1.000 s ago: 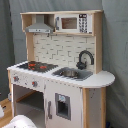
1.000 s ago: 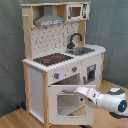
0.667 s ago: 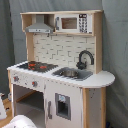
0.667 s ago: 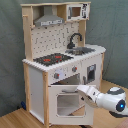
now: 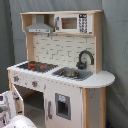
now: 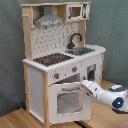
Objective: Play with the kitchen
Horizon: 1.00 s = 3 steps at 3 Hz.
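Reaching in from the second exterior view's right, the gripper [image 6: 85,85] is meeting the top edge of the oven door [image 6: 67,100], close to its handle bar [image 6: 69,86]. Whether its fingers are apart, together or clamped on the bar cannot be told from either picture. The kitchen [image 6: 60,60] is standing directly ahead of the tool, rising well above it, with the stovetop [image 6: 52,59] up and beyond the fingertips and the two knobs [image 6: 65,73] just above the point of contact. The wrist is lying low and almost level, probably because the door hinges at its left side and has to be worked from its right edge. In the first exterior view the oven opening is showing dark and the door is swinging outward, so the door is standing partly open; the arm there is only a pale shape at the bottom left.

The toy is looking tall and narrow, white panels framed in light wood. Red rings are glowing on the black stovetop, a black faucet [image 5: 85,57] is curving over the sink [image 5: 71,73], a grey hood [image 5: 39,27] is hanging above the pegboard back, and a small microwave [image 5: 75,22] is sitting beside the hood.
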{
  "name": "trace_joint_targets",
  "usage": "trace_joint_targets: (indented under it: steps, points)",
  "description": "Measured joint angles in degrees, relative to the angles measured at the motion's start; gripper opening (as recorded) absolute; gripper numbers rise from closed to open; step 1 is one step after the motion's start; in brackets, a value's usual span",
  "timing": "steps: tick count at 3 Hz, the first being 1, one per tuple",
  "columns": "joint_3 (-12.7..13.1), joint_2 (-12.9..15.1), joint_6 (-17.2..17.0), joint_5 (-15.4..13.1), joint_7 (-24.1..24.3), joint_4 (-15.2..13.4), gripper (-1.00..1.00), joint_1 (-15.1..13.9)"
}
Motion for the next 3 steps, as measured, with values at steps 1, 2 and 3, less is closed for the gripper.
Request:
trace_joint_targets:
  steps: [1,2,3]
  points:
    - [-2.1,-0.3,1.6,-0.1,-4.1,0.3,1.00,-3.3]
    - [-2.4,-0.3,5.2,-0.2,-6.9,0.8,1.00,-6.9]
    - [-2.1,-0.6,8.5,-0.3,-9.0,2.7,1.00,-11.5]
